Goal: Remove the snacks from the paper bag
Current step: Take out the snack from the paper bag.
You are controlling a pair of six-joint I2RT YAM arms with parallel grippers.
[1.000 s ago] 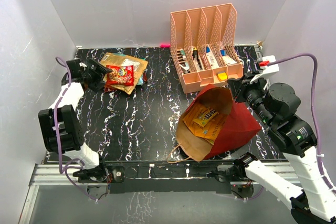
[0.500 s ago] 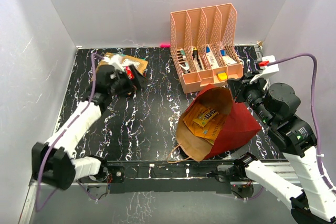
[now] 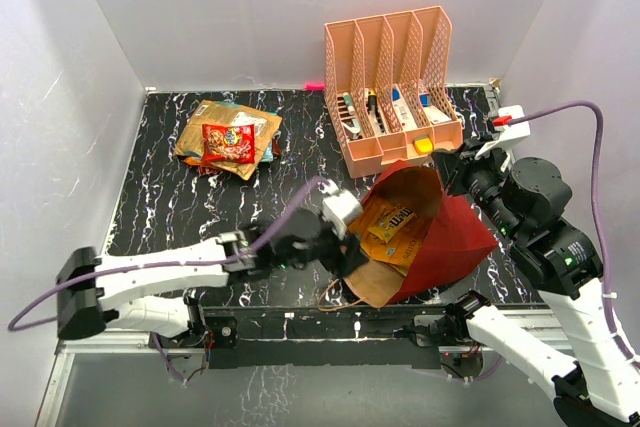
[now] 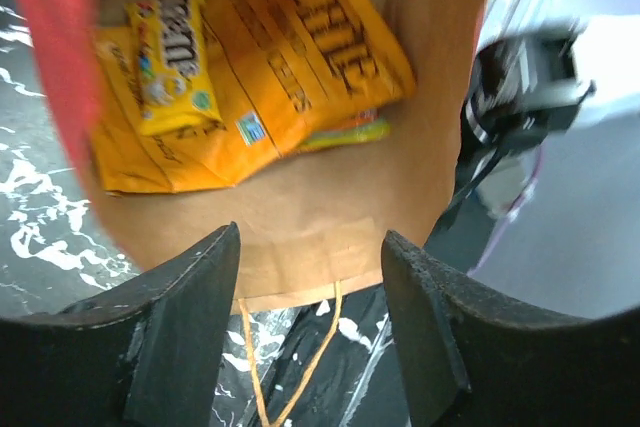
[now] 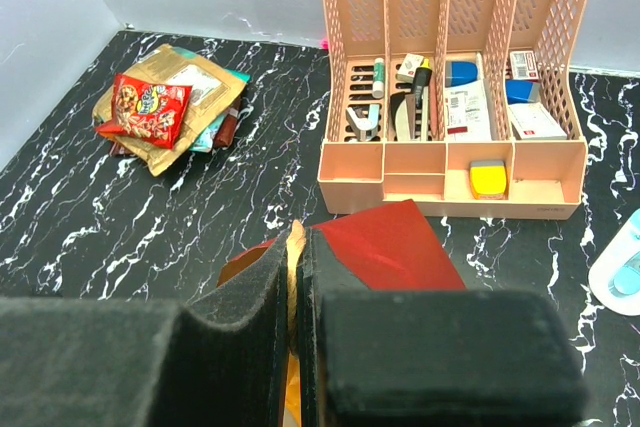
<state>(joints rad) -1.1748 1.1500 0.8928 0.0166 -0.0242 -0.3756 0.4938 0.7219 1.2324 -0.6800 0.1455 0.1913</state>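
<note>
The dark red paper bag (image 3: 455, 237) lies on its side at the front right, its brown mouth facing left. Inside lie snacks: a yellow packet (image 4: 170, 67) on top of orange packets (image 4: 310, 47). My left gripper (image 3: 350, 237) hovers open at the bag's mouth with nothing between its fingers (image 4: 190, 337). The bag's twine handle (image 4: 300, 367) shows below them. My right gripper (image 5: 297, 237) is shut on the bag's upper rim (image 5: 385, 247) and holds the mouth up. More snacks sit in a pile (image 3: 228, 137) at the back left, a red packet (image 5: 150, 109) on top.
A peach mesh organizer (image 3: 390, 77) with pens and small items stands at the back, right behind the bag. A small light-blue object (image 5: 625, 267) lies at the right of it. White walls close in the black marbled table (image 3: 200, 217).
My left arm has swung from the snack pile at the back left across to the bag's mouth, and its jaws have narrowed somewhat. The right arm and the bag have stayed still.
</note>
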